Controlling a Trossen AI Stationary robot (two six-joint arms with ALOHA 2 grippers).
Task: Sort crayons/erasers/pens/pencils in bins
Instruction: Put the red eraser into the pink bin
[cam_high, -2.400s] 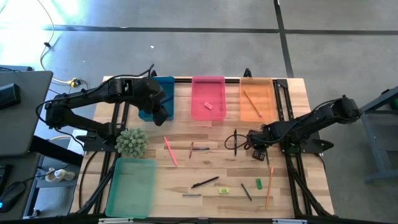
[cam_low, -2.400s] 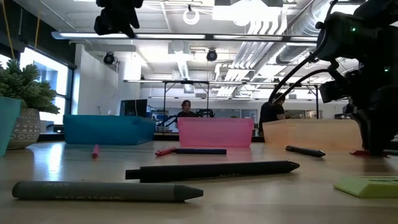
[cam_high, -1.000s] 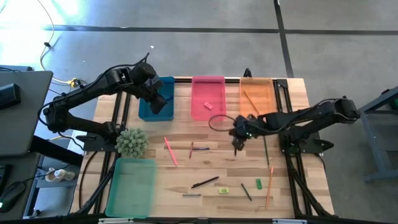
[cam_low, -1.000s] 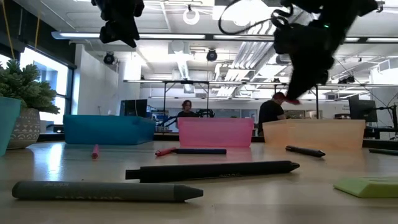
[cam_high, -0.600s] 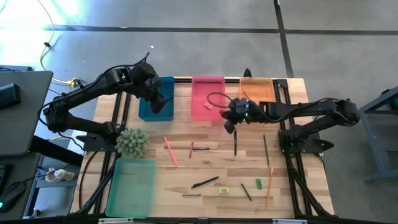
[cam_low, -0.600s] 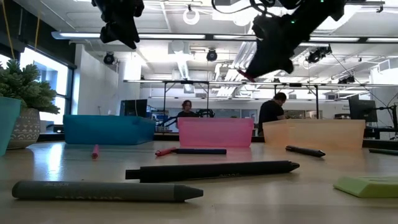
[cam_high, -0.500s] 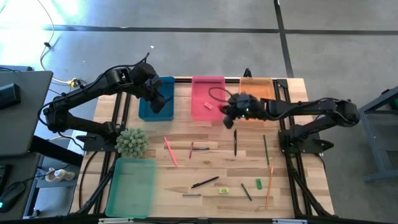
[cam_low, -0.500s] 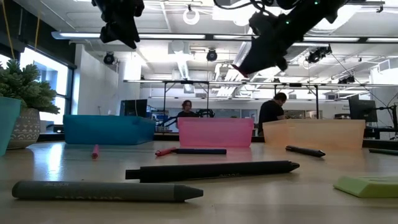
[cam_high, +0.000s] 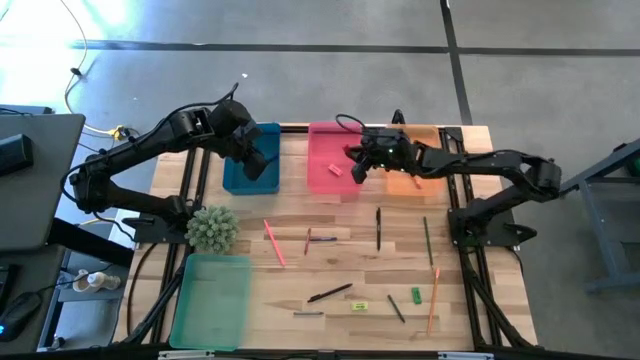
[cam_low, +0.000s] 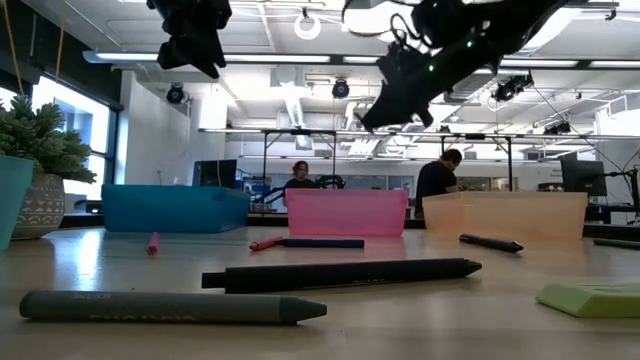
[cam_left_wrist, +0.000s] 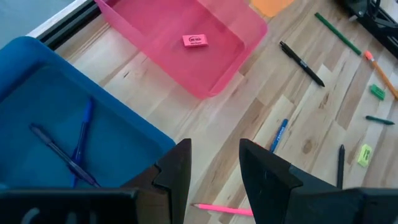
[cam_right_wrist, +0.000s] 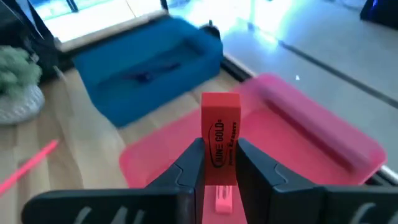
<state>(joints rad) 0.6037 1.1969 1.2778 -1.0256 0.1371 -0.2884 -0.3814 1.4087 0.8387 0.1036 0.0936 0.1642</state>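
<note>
Looking from above, you see the right gripper (cam_high: 356, 166) at the pink bin (cam_high: 334, 135)'s edge. In its wrist view, a red eraser (cam_right_wrist: 220, 134) sits clamped between its fingers, the bin below. The left gripper (cam_left_wrist: 214, 163) hangs open over the blue bin (cam_left_wrist: 37, 93).

text: dark lettering | on: red eraser (cam_right_wrist: 220, 138) | legibility: partly readable

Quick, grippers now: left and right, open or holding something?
Left gripper: open, empty, above the blue bin.
Right gripper: shut on a red eraser, over the pink bin.
</note>
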